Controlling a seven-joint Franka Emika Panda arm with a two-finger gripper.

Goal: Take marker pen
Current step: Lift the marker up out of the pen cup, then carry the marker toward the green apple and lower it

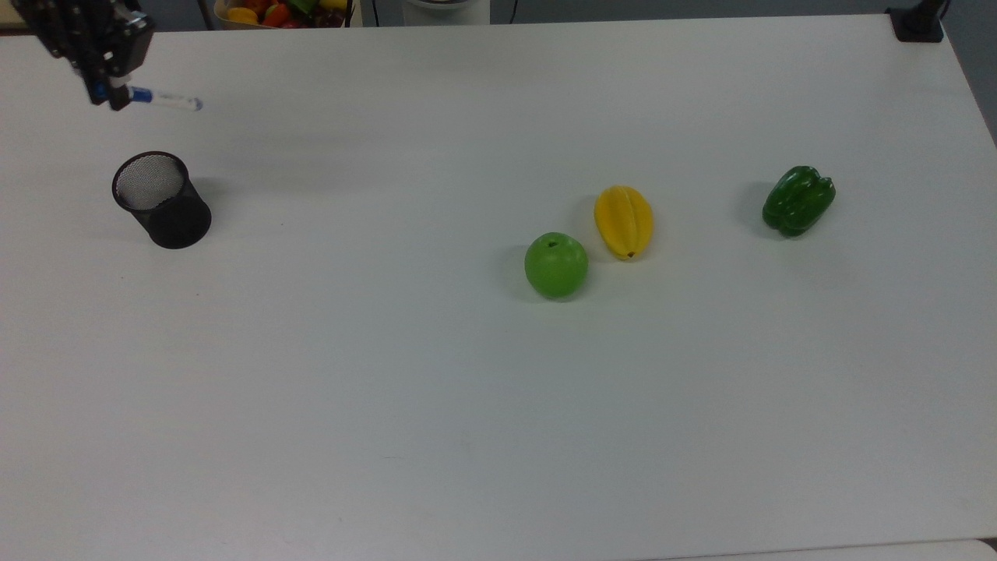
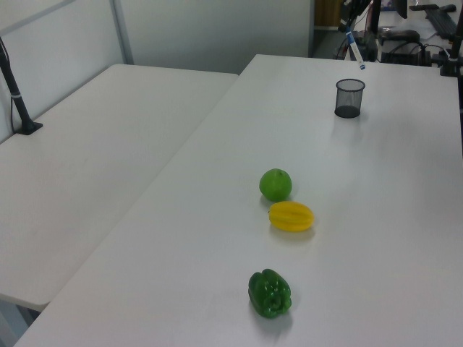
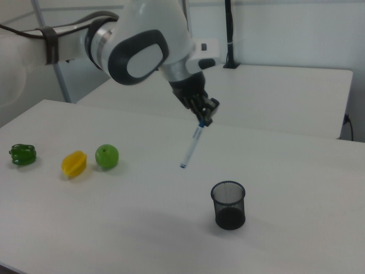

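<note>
The marker pen (image 1: 165, 99), white-barrelled with a blue cap and blue end, hangs in the air by its capped end, held in my gripper (image 1: 109, 93) at the top view's upper left. In the right view the marker pen (image 3: 191, 144) slants down from the gripper (image 3: 204, 118), well above and to the left of the black mesh cup (image 3: 228, 204). The left view has the marker pen (image 2: 353, 49) high over the mesh cup (image 2: 349, 97). The mesh cup (image 1: 161, 199) stands upright on the table with nothing showing inside it.
On the white table (image 1: 498, 374) lie a green apple (image 1: 555, 264), a yellow star fruit (image 1: 623, 220) and a green pepper (image 1: 797, 199). A basket of fruit (image 1: 282, 11) sits beyond the table's far edge. In the left view a second table (image 2: 94, 159) adjoins on the left.
</note>
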